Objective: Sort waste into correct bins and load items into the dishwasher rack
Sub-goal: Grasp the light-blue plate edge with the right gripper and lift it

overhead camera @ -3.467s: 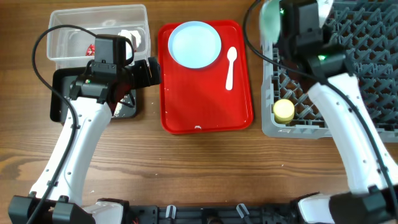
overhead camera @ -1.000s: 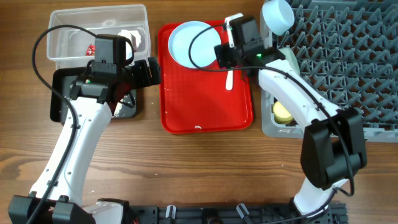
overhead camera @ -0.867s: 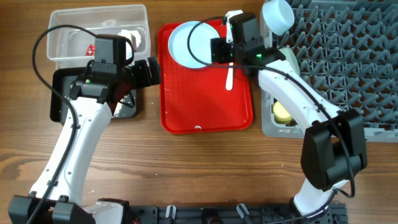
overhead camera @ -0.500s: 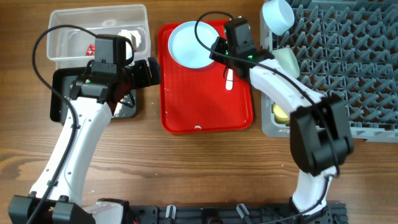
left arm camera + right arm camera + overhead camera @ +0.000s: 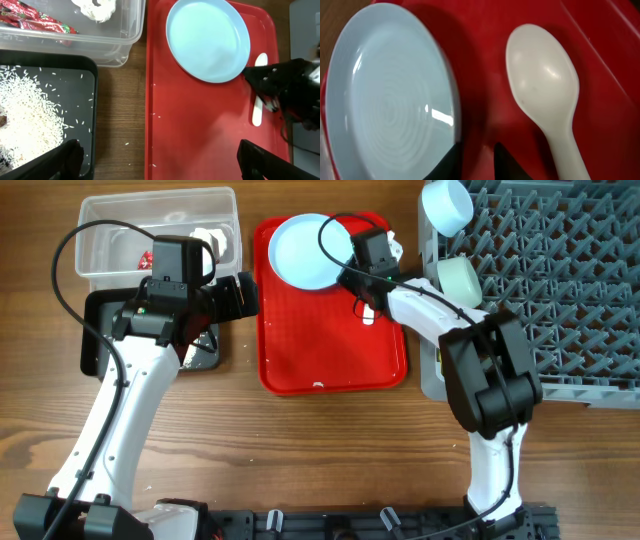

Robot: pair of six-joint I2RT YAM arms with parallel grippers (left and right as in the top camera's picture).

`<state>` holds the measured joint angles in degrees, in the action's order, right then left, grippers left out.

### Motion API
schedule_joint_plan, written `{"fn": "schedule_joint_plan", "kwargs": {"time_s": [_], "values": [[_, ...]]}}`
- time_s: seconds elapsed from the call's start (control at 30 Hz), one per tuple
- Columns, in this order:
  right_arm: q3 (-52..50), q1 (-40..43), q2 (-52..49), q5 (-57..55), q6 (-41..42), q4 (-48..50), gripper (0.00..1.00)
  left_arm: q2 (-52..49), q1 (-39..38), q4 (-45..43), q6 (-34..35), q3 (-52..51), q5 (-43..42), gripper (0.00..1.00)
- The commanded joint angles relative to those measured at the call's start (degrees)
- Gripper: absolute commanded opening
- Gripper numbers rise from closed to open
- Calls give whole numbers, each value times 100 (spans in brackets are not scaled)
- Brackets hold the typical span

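The light-blue plate (image 5: 305, 250) (image 5: 207, 40) (image 5: 390, 100) lies at the far end of the red tray (image 5: 330, 350). The white spoon (image 5: 545, 85) (image 5: 258, 107) lies to its right. My right gripper (image 5: 350, 275) (image 5: 475, 150) is low at the plate's right rim. Its jaws stand a narrow gap apart with red tray showing between them. One finger (image 5: 451, 160) overlaps the rim, and I cannot see whether the rim is pinched. My left gripper (image 5: 160, 160) (image 5: 245, 295) hangs wide open over the tray's left edge, holding nothing.
The grey rack (image 5: 560, 300) on the right holds a light-blue bowl (image 5: 447, 205) and a mint bowl (image 5: 460, 278). The clear bin (image 5: 110, 220) holds a red wrapper (image 5: 30, 22) and tissue (image 5: 97, 7). The black bin (image 5: 95, 330) holds rice (image 5: 25, 115).
My right arm has swung from the rack over to the tray and come down at the plate's right rim, its jaws opening slightly. The left arm has not moved.
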<state>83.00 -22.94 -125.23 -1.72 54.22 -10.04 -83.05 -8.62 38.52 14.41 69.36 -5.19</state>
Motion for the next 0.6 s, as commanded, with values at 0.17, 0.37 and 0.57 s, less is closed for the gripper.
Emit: {"fn": "schedule_joint_plan", "kwargs": {"time_s": [0.17,0.37,0.57], "values": [[35,-131,-293,-90,280,111,19,-44,-11,-17,-70,28,57,100],[44,-131,26,15,-197,127,45,-44,-11,-17,-70,28,57,100],[44,-162,72,-68,-197,269,63,-44,-11,-17,-70,28,57,100]]}}
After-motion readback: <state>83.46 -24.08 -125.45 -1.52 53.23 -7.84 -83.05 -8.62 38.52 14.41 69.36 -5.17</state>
